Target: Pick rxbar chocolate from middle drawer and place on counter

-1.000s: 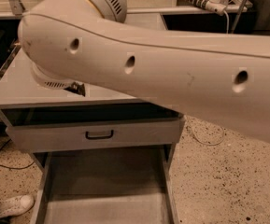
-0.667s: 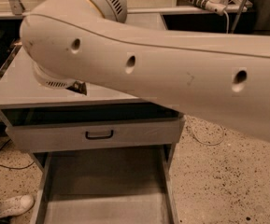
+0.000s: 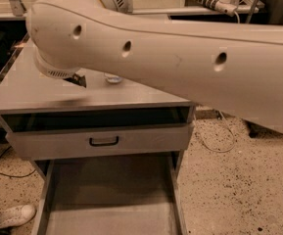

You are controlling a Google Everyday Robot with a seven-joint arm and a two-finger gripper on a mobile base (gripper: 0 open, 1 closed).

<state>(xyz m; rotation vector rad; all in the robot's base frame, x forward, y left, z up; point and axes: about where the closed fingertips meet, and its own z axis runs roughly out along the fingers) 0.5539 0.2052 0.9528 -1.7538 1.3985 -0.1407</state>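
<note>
Camera view: arm (image 3: 180,67) is at 11 o'clock over the counter (image 3: 28,92); the gripper is hidden beneath it, grip unreadable. At 6 o'clock the middle drawer (image 3: 111,199) shows no rxbar chocolate, perhaps already lifted.

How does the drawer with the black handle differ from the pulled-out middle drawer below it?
The handled drawer shows only its flat front; the middle drawer is pulled far out, its floor exposed. The handled drawer's black handle is in view; the middle drawer's front runs out of frame. Both are grey and sit under the counter. The claw is mostly hidden beneath the end of the arm, above the counter's left part.
</note>
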